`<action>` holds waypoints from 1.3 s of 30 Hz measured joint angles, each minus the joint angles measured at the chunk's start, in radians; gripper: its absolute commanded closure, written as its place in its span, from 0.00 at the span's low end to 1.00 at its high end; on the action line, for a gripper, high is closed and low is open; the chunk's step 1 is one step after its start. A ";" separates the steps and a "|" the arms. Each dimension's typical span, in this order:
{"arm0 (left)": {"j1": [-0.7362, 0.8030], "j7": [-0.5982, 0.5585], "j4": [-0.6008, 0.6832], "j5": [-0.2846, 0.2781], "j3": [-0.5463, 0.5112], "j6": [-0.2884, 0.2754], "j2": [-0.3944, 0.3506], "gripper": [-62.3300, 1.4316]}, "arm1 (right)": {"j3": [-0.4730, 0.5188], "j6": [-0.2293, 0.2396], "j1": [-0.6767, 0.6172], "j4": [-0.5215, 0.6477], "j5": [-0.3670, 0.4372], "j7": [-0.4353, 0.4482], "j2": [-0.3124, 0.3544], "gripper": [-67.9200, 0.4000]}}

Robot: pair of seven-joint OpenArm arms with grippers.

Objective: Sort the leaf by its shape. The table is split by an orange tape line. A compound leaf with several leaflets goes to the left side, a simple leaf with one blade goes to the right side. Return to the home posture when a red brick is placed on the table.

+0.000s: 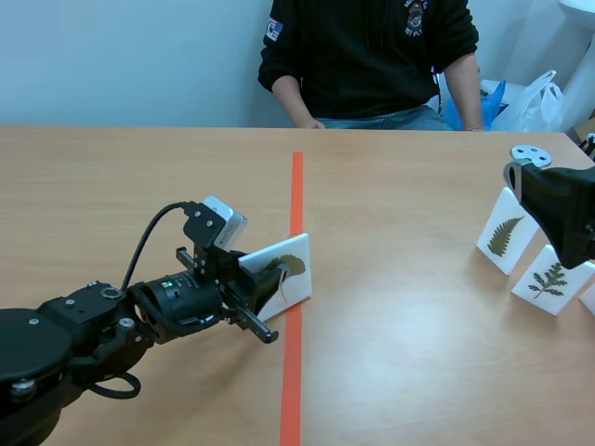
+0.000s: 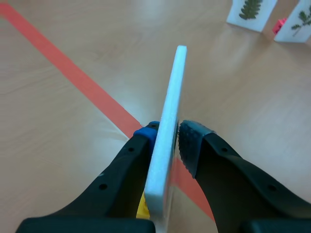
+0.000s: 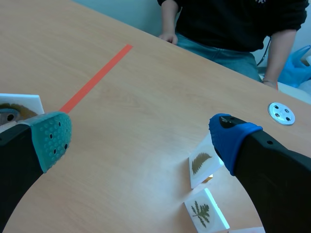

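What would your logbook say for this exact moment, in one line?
left jaws: shut on leaf card, at orange tape line | right jaws: open, near two fern cards | person: seated across table

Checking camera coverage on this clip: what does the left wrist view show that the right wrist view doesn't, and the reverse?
Only the left wrist view: the left gripper shut on the white card, seen edge-on. Only the right wrist view: the open right gripper, the person and a metal disc. Both: the orange tape line, that card and two leaf cards standing farther off.
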 measured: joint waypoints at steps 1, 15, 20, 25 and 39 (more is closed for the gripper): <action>0.003 -0.001 0.003 0.000 -0.006 0.000 -0.003 0.80 | 0.000 0.000 0.000 0.000 0.000 0.000 0.000 0.15; 0.016 -0.010 0.003 -0.002 -0.029 0.000 -0.003 0.91 | 0.000 0.000 0.000 0.000 0.000 0.000 0.000 0.15; 0.016 -0.011 0.031 -0.022 -0.141 0.000 -0.010 0.91 | 0.000 0.000 0.000 0.000 0.000 0.000 0.000 0.15; 0.013 -0.010 0.046 -0.023 -0.262 0.054 -0.042 0.91 | 0.000 0.000 0.000 0.000 0.000 0.000 0.000 0.15; 0.051 0.005 0.032 -0.022 -0.440 0.126 -0.232 0.91 | 0.000 0.000 0.000 0.000 0.000 0.000 0.000 0.15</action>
